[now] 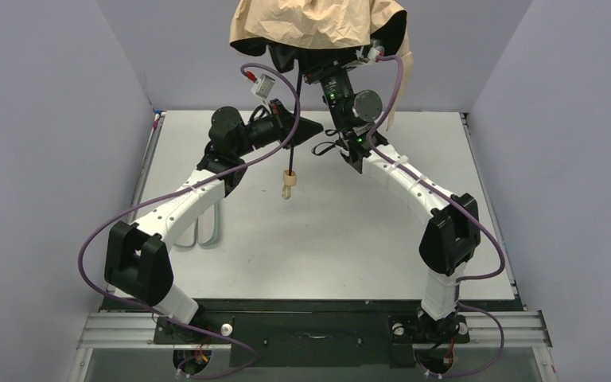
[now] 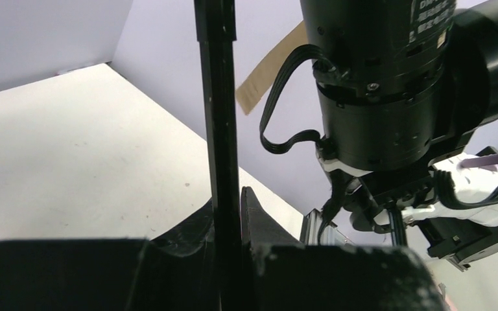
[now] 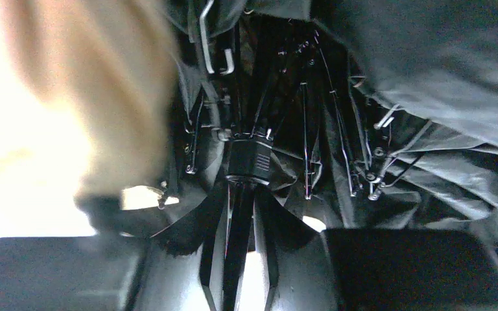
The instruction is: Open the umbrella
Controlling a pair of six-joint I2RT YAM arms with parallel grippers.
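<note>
The umbrella is held upright above the table's far side. Its tan canopy point(image 1: 310, 24) with black lining is bunched at the top of the top view. The thin black shaft point(image 1: 295, 95) runs down to the small tan handle point(image 1: 288, 185), which hangs free. My left gripper point(image 1: 298, 127) is shut on the shaft point(image 2: 217, 129) partway down; it also shows in the left wrist view point(image 2: 233, 214). My right gripper point(image 1: 312, 73) sits higher, under the canopy. In the right wrist view its fingers point(image 3: 211, 259) flank the shaft just below the black runner point(image 3: 248, 159), with thin gaps on both sides. Ribs and lining point(image 3: 428, 58) spread above.
A pale looped outline point(image 1: 207, 227) lies on the white table point(image 1: 350, 239) beside my left forearm. Grey walls close in the back and both sides. My right arm's wrist motor point(image 2: 376, 84) is close beside the shaft. A tan strap point(image 2: 266, 78) hangs behind it.
</note>
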